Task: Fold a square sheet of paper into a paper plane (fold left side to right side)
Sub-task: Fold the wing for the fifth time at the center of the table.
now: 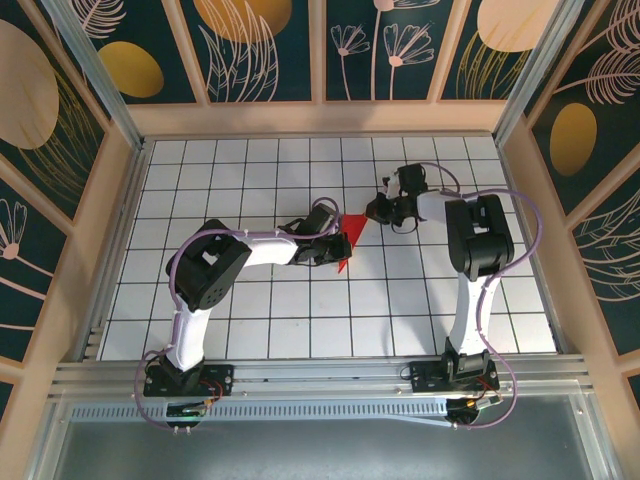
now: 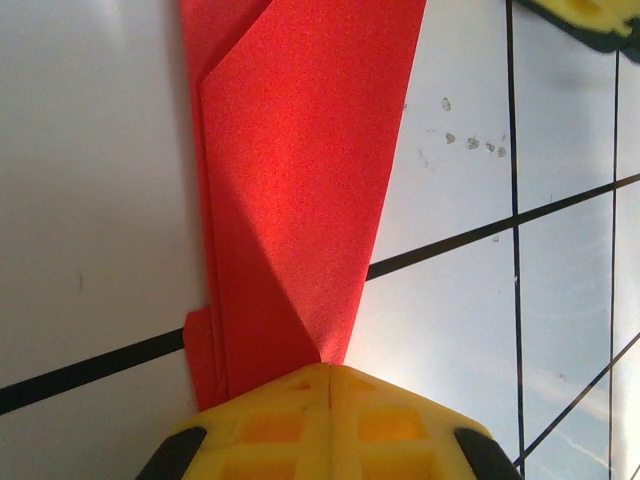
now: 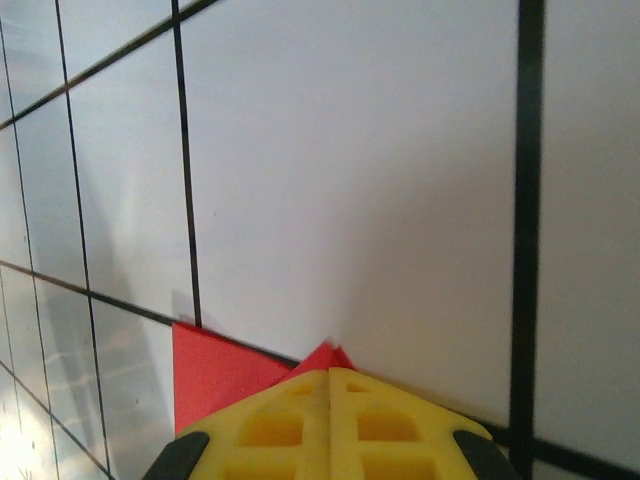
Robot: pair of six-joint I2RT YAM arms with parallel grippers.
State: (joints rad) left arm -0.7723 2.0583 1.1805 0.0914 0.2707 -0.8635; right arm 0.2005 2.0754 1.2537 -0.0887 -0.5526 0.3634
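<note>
The square sheet of paper (image 1: 350,240) is folded into a narrow red pointed shape lying on the white grid table (image 1: 250,300) between the two arms. In the left wrist view the red paper (image 2: 300,180) has layered folds along its left edge, and one flap rises to a point at my left gripper (image 2: 330,370). That gripper is shut with the point at its seam. My right gripper (image 3: 330,372) is shut too, with small red tips of the paper (image 3: 215,375) poking out at its seam. In the top view my left gripper (image 1: 328,248) and right gripper (image 1: 372,212) stand at opposite ends of the paper.
Raised wooden walls (image 1: 120,220) border the table on three sides. A metal rail (image 1: 320,385) runs along the near edge by the arm bases. The right gripper's yellow fingers (image 2: 590,15) show at the top right of the left wrist view, close to the paper.
</note>
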